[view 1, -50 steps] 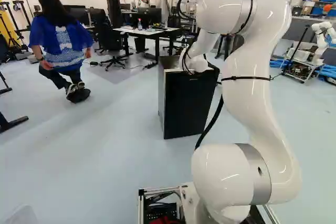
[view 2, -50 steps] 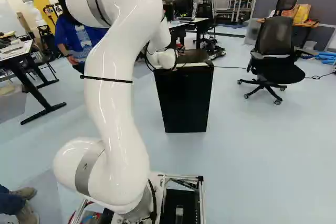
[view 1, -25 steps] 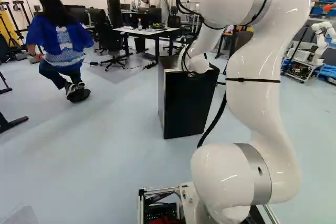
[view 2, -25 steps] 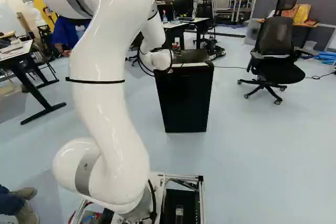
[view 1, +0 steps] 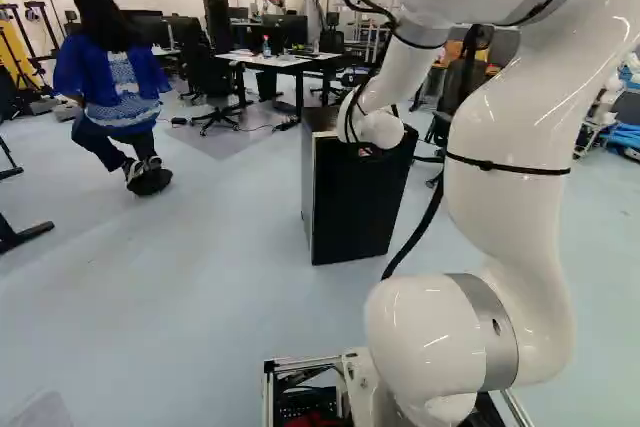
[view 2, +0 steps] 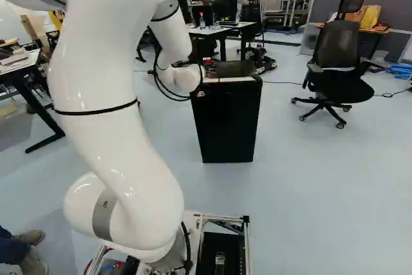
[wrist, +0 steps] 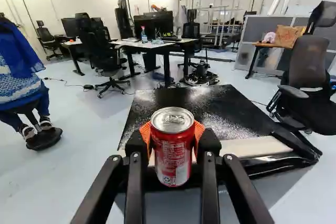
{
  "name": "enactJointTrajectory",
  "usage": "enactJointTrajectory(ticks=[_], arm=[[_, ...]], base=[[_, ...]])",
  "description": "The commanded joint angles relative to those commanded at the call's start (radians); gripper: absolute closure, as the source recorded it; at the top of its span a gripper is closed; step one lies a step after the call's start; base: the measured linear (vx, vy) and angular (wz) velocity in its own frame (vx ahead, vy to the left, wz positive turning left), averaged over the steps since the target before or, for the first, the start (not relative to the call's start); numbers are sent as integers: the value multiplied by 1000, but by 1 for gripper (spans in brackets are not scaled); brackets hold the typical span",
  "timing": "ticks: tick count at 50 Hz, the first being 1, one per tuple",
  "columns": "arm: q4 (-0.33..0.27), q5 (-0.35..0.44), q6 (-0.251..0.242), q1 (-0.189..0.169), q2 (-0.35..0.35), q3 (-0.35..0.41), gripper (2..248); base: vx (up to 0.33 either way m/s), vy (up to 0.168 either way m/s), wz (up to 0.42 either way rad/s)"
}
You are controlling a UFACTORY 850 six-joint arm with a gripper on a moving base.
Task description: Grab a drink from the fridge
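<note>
Fingers (wrist: 137, 142) are closed in on a drink from two opposite sides, a sure sign that it is already out. Biggest thing near them is the black fridge (view 2: 228, 123), its top just ahead and its front seemingly shut, likely because nothing more is needed from inside. Between them, upright, sits the red can (wrist: 173, 156), pinched around its upper body, which should keep it from tipping. Smaller still, the orange pads (wrist: 199, 132) hug its sides, presumably for grip on slick metal.
</note>
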Motion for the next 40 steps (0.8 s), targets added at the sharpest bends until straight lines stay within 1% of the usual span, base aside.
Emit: enactJointTrajectory(ticks=[20, 40], arm=[[24, -6, -15, 30, 178, 218, 151], [42, -11, -26, 54, 319, 391, 151]], base=[[0, 0, 0], [0, 0, 0]])
